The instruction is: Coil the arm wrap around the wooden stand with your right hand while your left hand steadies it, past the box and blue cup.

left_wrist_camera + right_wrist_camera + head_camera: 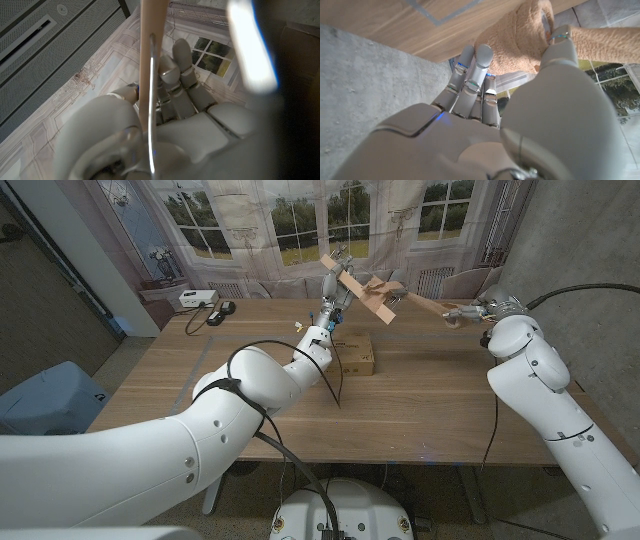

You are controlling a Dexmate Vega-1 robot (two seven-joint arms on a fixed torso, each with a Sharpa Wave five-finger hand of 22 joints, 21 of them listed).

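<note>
The wooden stand (347, 278) is held up above the table's far middle, its single flat slat tilted. My left hand (331, 292) grips it from below; in the left wrist view a pale wooden rod (147, 60) runs along my curled left hand (175, 85). The tan arm wrap (385, 297) is looped around the stand, and one strip stretches right to my right hand (480, 308). Seen from the right wrist, the fuzzy wrap (520, 45) is pinched between the thumb and fingers of my right hand (485, 100). The cardboard box (356, 357) lies under the stand.
A white device (196, 299) and a black item with a cable (220, 311) sit at the table's back left. A blue bin (48, 396) stands on the floor to the left. A grey wall (590, 250) is close on the right.
</note>
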